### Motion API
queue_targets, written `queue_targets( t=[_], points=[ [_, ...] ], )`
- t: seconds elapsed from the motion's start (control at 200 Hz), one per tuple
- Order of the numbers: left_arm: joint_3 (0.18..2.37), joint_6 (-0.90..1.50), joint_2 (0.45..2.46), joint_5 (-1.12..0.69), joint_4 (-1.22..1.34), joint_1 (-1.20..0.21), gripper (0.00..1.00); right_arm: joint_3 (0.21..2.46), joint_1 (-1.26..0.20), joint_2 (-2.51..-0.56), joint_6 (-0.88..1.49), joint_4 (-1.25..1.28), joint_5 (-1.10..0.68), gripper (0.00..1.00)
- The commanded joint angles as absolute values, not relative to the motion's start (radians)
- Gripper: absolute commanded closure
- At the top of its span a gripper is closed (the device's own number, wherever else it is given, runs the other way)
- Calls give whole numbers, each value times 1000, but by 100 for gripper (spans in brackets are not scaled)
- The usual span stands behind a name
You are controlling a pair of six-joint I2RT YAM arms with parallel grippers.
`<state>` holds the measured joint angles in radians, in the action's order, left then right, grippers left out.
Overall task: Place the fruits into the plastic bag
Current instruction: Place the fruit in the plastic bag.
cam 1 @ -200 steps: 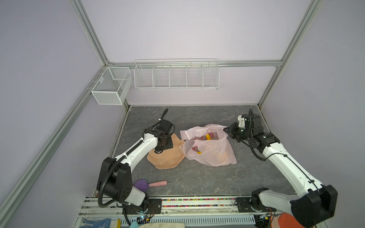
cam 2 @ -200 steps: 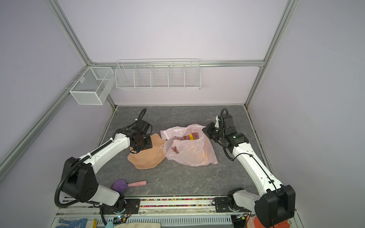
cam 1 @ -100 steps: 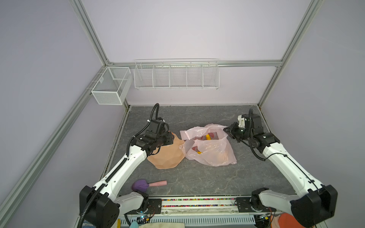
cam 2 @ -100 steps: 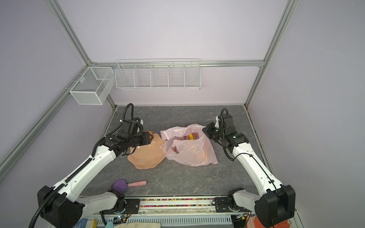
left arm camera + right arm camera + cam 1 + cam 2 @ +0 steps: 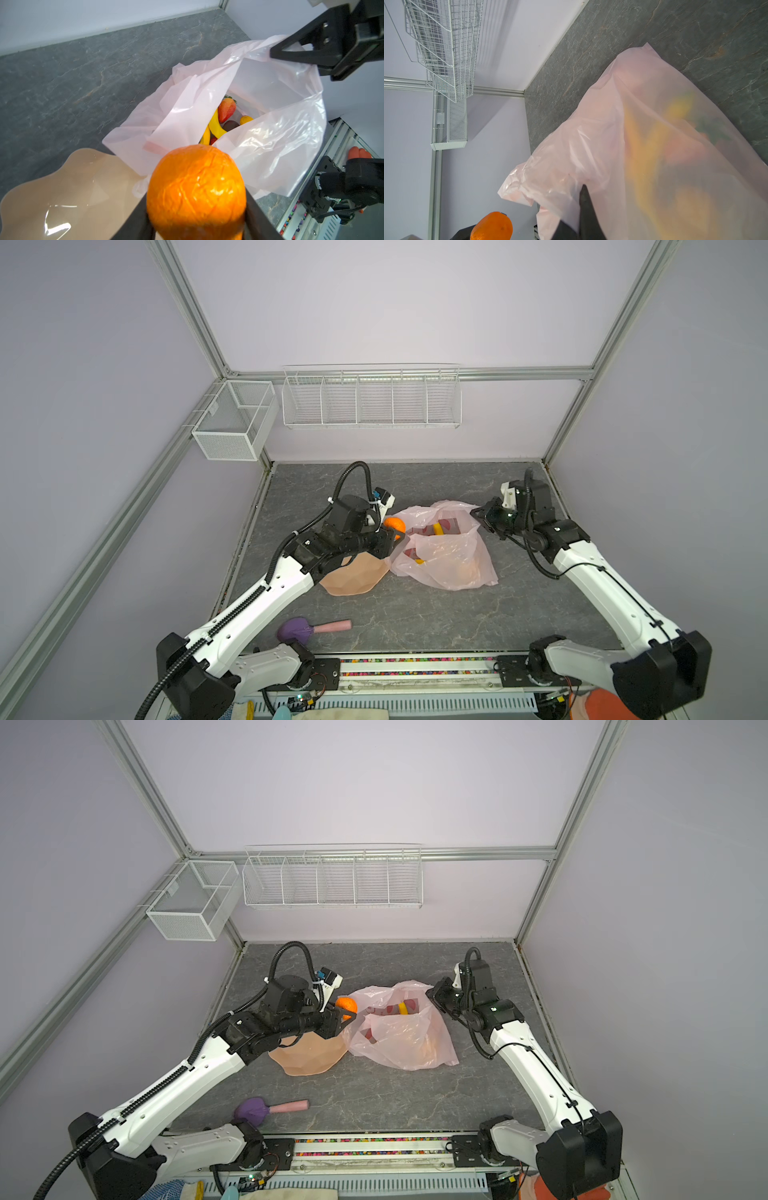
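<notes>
My left gripper (image 5: 196,209) is shut on a round orange (image 5: 196,187) and holds it in the air just left of the plastic bag's mouth, as both top views show (image 5: 394,524) (image 5: 347,1006). The pink translucent plastic bag (image 5: 451,560) lies mid-table with its mouth held up. My right gripper (image 5: 583,188) is shut on the bag's far rim (image 5: 478,512). Inside the bag I see a red strawberry (image 5: 226,109), a yellow banana (image 5: 215,126) and a dark fruit (image 5: 229,125).
A peach wavy-edged dish (image 5: 357,578) lies under my left wrist, touching the bag's left side. A purple-headed brush with a pink handle (image 5: 309,628) lies near the front edge. Two white wire baskets (image 5: 370,400) (image 5: 232,425) hang on the back and left walls.
My left arm has risen from the dish with the orange in its grip and swung right toward the bag's mouth. The right arm and the bag have stayed put.
</notes>
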<state>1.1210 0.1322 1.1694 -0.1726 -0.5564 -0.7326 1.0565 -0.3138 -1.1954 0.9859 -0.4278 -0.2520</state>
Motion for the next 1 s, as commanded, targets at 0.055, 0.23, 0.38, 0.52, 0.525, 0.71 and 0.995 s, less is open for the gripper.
queue_targets(
  t=[0.055, 0.23, 0.38, 0.52, 0.525, 0.71, 0.995],
  points=[
    [1191, 27, 1215, -173, -559, -762, 68, 1065, -308, -1167, 977, -432, -241, 93],
    [1246, -49, 1280, -160, -557, -794, 68, 1065, -308, -1163, 977, -436, -239, 93],
    [1302, -92, 1354, -166, -561, -813, 69, 1065, -308, -1160, 977, -439, -238, 93],
    [1341, -120, 1425, -122, -555, -826, 72, 1066, -309, -1157, 977, -441, -238, 93],
    [1342, -120, 1427, -120, -554, -827, 72, 1066, -309, -1157, 977, -442, -238, 93],
    [1394, -125, 1521, -119, -546, -827, 73, 1068, -313, -1156, 977, -443, -237, 93],
    [1381, -133, 1566, -167, -556, -835, 73, 1068, -314, -1149, 975, -449, -231, 93]
  ],
)
